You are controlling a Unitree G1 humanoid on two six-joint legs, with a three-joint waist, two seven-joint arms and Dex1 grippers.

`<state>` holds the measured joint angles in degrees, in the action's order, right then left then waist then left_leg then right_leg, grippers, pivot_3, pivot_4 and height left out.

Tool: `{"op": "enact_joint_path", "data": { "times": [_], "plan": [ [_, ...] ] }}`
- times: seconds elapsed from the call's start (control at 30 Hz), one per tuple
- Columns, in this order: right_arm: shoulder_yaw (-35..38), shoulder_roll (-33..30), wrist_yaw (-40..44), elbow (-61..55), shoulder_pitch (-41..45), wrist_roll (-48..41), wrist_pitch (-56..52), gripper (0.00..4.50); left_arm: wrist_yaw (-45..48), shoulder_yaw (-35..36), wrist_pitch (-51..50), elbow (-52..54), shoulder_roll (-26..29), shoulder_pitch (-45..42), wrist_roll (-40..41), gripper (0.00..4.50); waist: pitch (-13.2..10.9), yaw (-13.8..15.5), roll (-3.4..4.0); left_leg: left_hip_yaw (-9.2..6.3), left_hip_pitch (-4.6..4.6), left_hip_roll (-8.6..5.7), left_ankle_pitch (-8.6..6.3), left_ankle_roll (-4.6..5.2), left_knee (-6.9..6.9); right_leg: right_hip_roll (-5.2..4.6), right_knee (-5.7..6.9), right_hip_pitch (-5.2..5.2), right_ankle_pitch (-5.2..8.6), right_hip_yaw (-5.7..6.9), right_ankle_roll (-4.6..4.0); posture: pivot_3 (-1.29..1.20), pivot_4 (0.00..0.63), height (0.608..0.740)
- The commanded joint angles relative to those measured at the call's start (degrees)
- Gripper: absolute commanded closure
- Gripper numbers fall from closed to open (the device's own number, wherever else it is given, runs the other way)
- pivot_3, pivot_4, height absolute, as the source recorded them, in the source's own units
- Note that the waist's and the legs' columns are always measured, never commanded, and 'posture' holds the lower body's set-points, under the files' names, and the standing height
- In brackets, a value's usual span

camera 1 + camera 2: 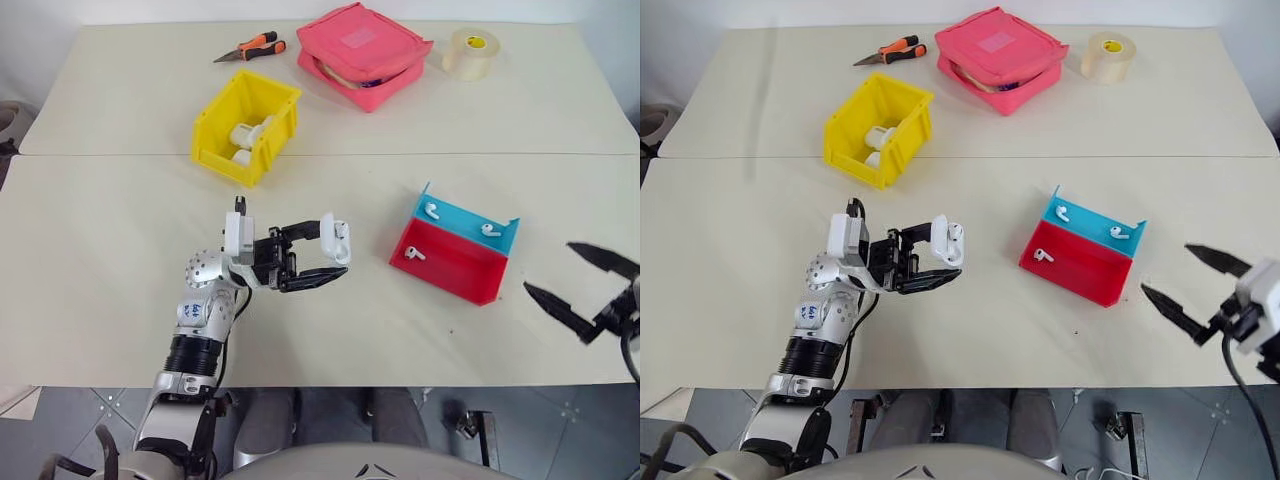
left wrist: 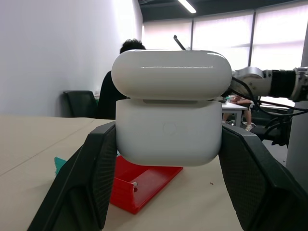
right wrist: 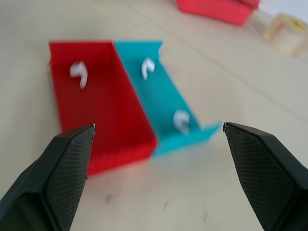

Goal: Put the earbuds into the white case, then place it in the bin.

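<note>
Clamped between the two black fingers of the left gripper [image 1: 322,253] was the white case [image 1: 337,241], held above the table [image 1: 100,250] near its middle. From the left wrist camera the case [image 2: 168,130] sat squarely between the fingers [image 2: 91,178], its lid raised a little off the body so that a thin seam showed, with a faint round button mark on the front; no lettering could be read on it.

Off to the right, near the table's front edge, the right gripper [image 1: 580,290] hung with its jaws spread wide and nothing between them. It pointed toward the red and blue tray [image 1: 455,262], which lay between the two grippers. Three earbuds rested in the tray: one [image 1: 414,253] in the red half, two [image 1: 432,211] [image 1: 489,229] in the blue half.

Farther back stood the yellow bin [image 1: 245,125], with white items already inside that could not be made out clearly. Behind it lay orange-handled pliers [image 1: 252,48], a pink zip pouch [image 1: 362,52] bearing a pale patch with no legible writing, and a roll of clear tape [image 1: 470,52] with a yellow core.
</note>
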<state>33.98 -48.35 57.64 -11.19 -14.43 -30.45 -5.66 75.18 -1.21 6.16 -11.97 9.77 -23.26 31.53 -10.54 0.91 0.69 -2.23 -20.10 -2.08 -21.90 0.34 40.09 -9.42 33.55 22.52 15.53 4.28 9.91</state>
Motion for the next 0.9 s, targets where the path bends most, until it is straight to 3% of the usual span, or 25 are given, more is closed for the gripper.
{"op": "enact_joint_path", "data": {
  "times": [0.03, 0.27, 0.5, 0.7, 0.9],
  "plan": [
    [-4.81, -7.41, -0.88, 1.47, 7.87, 0.37, -10.01, 0.06, -1.6, -0.12, -0.05, 3.18, -0.54, 0.73, 0.66, 1.73, -0.01, 0.36, 0.01, -0.03, -0.02, 0.0, 0.0, 0.0, 0.01, 0.0, -0.01, 0.01, 0.0, 0.02, 0.0, 0.0, 0.15, 0.74],
    [-24.18, -16.44, 7.4, 14.68, 31.81, 9.38, -13.34, 0.06, -2.57, -0.7, -0.45, 3.64, -1.09, 0.6, 0.48, 1.73, -0.05, 0.66, 0.1, -0.17, -0.18, -0.04, 0.01, 0.02, 0.02, -0.04, -0.12, 0.03, -0.04, 0.18, 0.02, 0.0, 0.15, 0.74],
    [-43.08, -15.1, 13.93, 34.23, 51.86, 28.89, -1.44, 0.06, -4.18, -0.59, 0.4, 4.69, -2.36, 1.32, 0.47, 1.73, -0.08, 0.29, 0.13, -0.12, -0.26, -0.09, -0.01, 0.04, 0.0, -0.09, -0.2, 0.1, -0.05, 0.22, 0.05, 0.0, 0.15, 0.74],
    [-48.15, -11.09, 17.06, 46.33, 60.96, 35.06, 7.57, 0.06, -5.1, -1.09, 0.75, 5.9, -2.9, 2.71, 0.3, 1.73, -0.08, 0.04, 0.14, -0.09, -0.26, -0.07, 0.0, 0.03, 0.02, -0.09, -0.19, 0.11, -0.05, 0.22, 0.05, 0.0, 0.15, 0.74],
    [-51.15, -8.31, 20.0, 53.72, 64.78, 39.26, 12.26, 0.06, -5.92, -1.1, 1.43, 5.88, -3.29, 2.85, 0.23, 1.73, -0.08, 0.08, 0.13, -0.11, -0.27, -0.08, 0.0, 0.02, 0.03, -0.09, -0.19, 0.11, -0.05, 0.22, 0.05, 0.0, 0.15, 0.74]
  ]
}}
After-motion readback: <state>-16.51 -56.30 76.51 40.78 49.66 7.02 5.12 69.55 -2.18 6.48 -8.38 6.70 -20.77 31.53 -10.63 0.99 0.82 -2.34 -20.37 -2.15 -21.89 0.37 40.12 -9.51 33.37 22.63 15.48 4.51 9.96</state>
